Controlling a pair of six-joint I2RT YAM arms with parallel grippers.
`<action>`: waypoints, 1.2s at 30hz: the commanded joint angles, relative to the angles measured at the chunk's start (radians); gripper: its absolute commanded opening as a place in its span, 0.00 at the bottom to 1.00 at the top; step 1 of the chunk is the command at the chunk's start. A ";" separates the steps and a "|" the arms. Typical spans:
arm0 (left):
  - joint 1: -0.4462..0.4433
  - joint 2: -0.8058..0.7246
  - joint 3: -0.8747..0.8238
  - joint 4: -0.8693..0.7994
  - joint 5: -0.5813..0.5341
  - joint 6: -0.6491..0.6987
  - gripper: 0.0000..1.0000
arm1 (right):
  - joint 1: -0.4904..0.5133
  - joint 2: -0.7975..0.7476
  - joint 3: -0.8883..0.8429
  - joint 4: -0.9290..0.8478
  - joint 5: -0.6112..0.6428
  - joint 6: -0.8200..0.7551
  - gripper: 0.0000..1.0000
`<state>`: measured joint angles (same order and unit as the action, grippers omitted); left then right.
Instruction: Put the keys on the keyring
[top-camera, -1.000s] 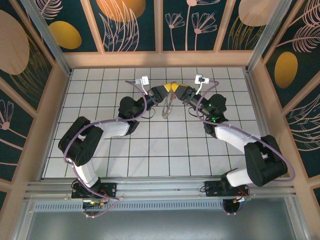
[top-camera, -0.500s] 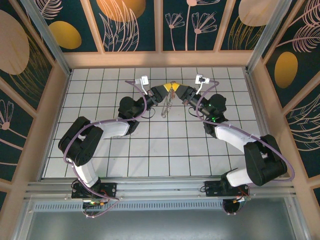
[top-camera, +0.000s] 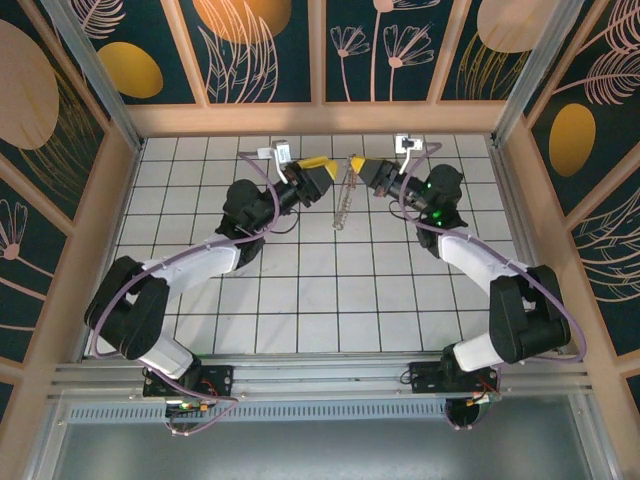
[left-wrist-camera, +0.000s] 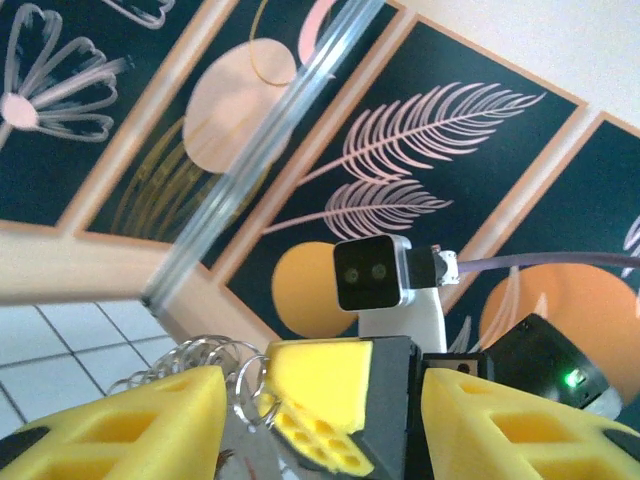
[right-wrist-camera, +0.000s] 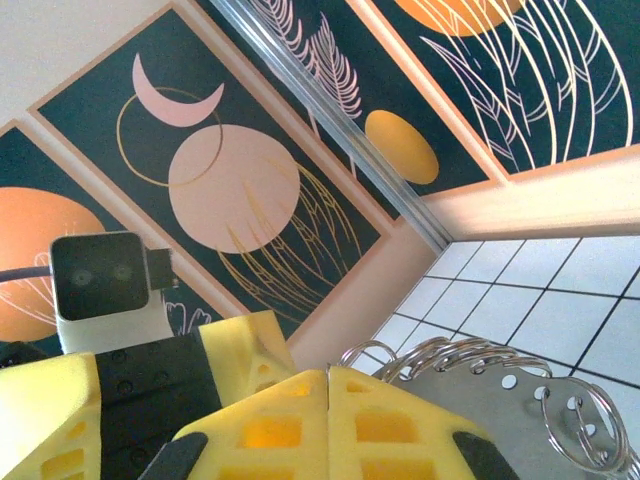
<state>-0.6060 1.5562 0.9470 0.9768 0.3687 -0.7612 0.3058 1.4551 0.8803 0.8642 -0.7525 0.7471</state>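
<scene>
Hanging over the white tiled desk, silvery keyring pinched at its top end by the clamped right gripper, left gripper just left of the keyring, jaws spread apart.

Silvery keyring, white gridded floor

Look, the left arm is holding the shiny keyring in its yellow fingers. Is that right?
No. The right arm, not the left, is holding the shiny keyring in its yellow fingers; the right wrist view shows them shut on it.
</scene>
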 joint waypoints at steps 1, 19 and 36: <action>0.035 -0.014 0.063 -0.160 0.043 0.130 0.58 | -0.043 0.040 0.110 -0.102 -0.128 -0.071 0.00; 0.199 0.239 0.412 -0.461 0.405 0.248 0.68 | -0.157 0.473 0.590 -0.275 -0.535 -0.147 0.00; 0.233 0.511 0.732 -0.513 0.629 0.169 0.53 | -0.154 0.623 0.852 -0.406 -0.621 -0.153 0.00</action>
<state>-0.3801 2.0201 1.6241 0.4496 0.9207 -0.5526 0.1513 2.0556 1.6802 0.4740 -1.3338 0.6075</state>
